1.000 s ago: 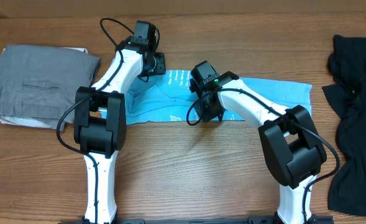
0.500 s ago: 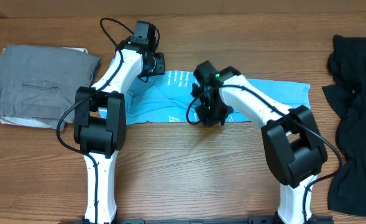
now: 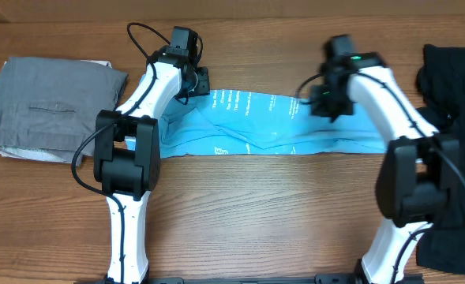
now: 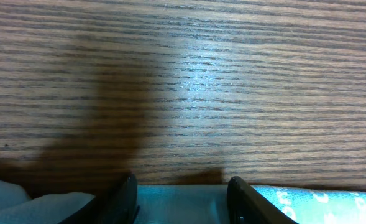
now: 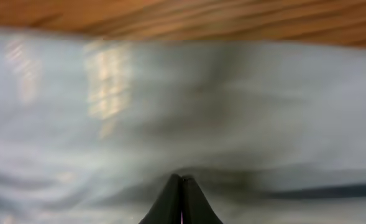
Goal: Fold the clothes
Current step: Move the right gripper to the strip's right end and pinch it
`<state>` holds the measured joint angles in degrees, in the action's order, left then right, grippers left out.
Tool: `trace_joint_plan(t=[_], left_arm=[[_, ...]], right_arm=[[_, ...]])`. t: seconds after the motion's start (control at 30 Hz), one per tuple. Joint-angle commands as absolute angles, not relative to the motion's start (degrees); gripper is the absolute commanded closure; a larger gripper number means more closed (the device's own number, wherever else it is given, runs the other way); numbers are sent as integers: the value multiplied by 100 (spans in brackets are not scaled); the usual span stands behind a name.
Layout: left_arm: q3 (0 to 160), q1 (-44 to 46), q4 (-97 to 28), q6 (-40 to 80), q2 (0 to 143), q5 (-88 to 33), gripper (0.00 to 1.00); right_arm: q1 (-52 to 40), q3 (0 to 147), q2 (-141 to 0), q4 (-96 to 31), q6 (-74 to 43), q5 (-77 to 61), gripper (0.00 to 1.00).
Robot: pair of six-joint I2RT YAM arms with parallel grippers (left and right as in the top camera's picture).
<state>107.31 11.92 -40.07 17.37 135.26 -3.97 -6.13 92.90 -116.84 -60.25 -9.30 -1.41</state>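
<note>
Since 1 second ago the right gripper [image 3: 324, 106] has swung away from the near middle of the light blue T-shirt [image 3: 256, 126] to the shirt's far edge, closer to its right end. The left gripper [image 3: 198, 81] has kept its place at the shirt's far left corner. The shirt has changed as well: the stretch the right arm used to cover now lies open as 1 long band, rumpled in the middle, with a row of white lettering along its far edge.

The right arm reaches forward and slightly inward from its base. In the right wrist view its fingertips [image 5: 181, 190] meet in a point with no gap. The shirt [image 5: 170, 112] fills that view below them, but the blur hides whether any cloth is pinched. The left arm stretches forward, its elbow over the shirt's left end. In the left wrist view its 2 fingers [image 4: 124, 198] stand partly apart, blue cloth [image 4: 319, 202] showing in the gap. Whether they press on it cannot be told.

Well off to the left gripper's outer side lies a folded grey garment [image 3: 50, 106]. Just past the right gripper's outer side sits a heap of black clothes [image 3: 453, 102], which the right forearm crosses. Bare wooden table [image 3: 256, 213] lies between the 2 arms.
</note>
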Motion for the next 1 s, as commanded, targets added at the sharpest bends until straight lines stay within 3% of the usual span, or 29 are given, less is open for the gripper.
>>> trace_joint_plan(t=[0.0,0.4,0.63,0.77,0.97], left_arm=[[10698,1149,-4106,1629,13566,-84,49],[10698,1149,-4150,1629,13566,-86,49],[10698,1149,-4178,1627,13566,-86,50],[10698,1149,-4182,1625,13563,-91,54],[10853,1149,-4206,1625,13319,-91,52]], right_arm=[[-207,8989,-11493,-5723,-1125,-89,96],[244,8145,-11498,-5854,-1570,-307,96],[276,7669,-11498,-5826,-2001,274,96],[298,7771,-11474,-5905,-1994,110,96],[298,8576,-11384,-6300,-1772,-266,78]])
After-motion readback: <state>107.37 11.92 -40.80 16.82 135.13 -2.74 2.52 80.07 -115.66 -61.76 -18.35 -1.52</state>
